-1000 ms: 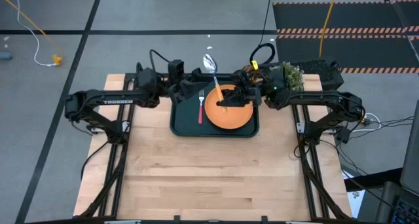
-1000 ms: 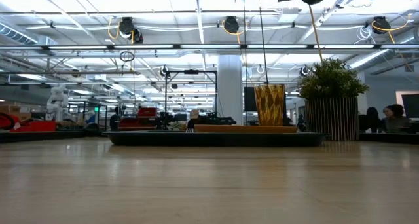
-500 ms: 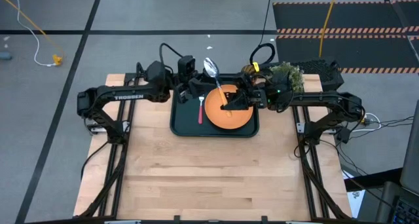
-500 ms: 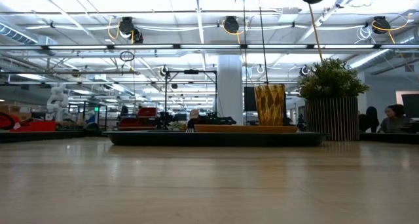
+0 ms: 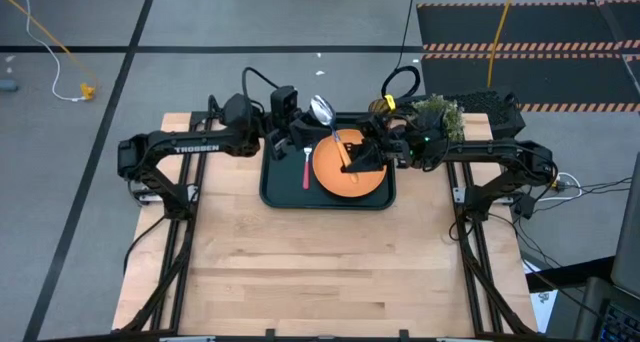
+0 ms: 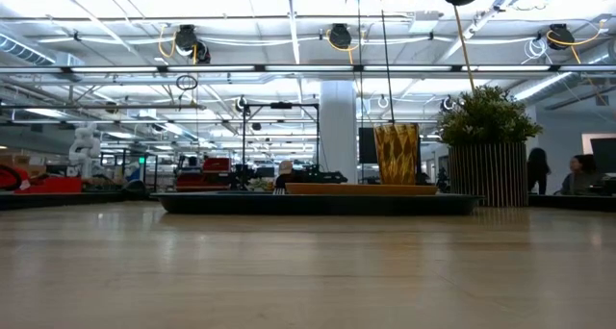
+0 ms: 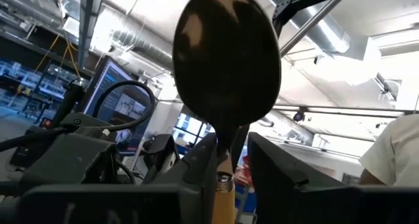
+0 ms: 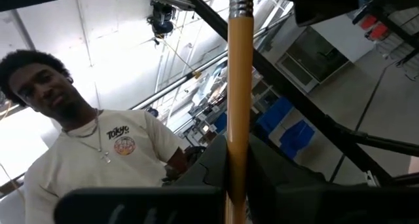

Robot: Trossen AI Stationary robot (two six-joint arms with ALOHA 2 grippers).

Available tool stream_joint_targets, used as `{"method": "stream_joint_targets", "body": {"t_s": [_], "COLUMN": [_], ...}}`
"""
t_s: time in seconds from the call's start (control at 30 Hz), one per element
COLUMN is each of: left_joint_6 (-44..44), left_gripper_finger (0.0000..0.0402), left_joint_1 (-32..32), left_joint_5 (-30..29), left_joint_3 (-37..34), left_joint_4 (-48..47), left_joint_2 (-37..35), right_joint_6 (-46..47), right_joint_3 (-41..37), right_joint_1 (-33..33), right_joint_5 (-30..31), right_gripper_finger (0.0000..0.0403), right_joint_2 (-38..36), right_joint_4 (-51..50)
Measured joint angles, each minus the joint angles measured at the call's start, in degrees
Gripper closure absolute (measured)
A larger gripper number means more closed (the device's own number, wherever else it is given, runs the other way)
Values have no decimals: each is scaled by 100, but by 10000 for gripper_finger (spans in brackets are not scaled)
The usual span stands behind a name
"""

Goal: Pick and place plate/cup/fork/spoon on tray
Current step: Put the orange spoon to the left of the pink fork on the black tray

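The spoon [image 5: 330,130], with a silver bowl [image 7: 226,60] and an orange-yellow handle, is held high above the dark green tray [image 5: 275,187]. My right gripper [image 5: 350,164] is shut on its handle. My left gripper [image 5: 320,130] is open, with one finger on either side of the spoon's neck [image 7: 224,178]; light shows between one finger and the neck. The orange plate [image 5: 352,177] and the red-handled fork [image 5: 306,167] lie on the tray. The amber cup [image 6: 397,154] stands upright behind the plate's rim; both arms are above the low view. My right gripper pinches the spoon's orange handle [image 8: 239,129] between its two fingers, toward the handle's free end. The fingers slant upward and the handle runs along them. The spoon is lifted clear of the tray with its bowl uppermost, leaning toward the table's far edge.
A potted green plant [image 5: 440,114] stands at the table's far right, beside the right arm; it also shows in the low view [image 6: 486,146]. A person in a white T-shirt [image 8: 98,152] stands at the table's near side. Bare wood [image 5: 320,272] fills the table's near half.
My left gripper has stayed by the spoon's neck, turning a little and closing partway. My right gripper has kept hold of the handle; the spoon's bowl has shifted slightly toward the near edge.
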Motion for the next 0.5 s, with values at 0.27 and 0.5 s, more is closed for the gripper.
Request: {"method": "stream_joint_targets", "body": {"t_s": [0.27,0.5], "left_joint_6": [104,209], "left_gripper_finger": [334,334], "left_joint_1": [-96,-166], "left_joint_5": [-49,-51], "left_joint_3": [0,0], "left_joint_4": [-9,94], "left_joint_2": [-4,67], "right_joint_6": [156,268], "right_joint_3": [0,0], "right_joint_1": [0,0], "right_joint_5": [-151,-189], "right_gripper_finger": [390,390], "right_joint_2": [-2,-9], "right_joint_4": [46,57]}}
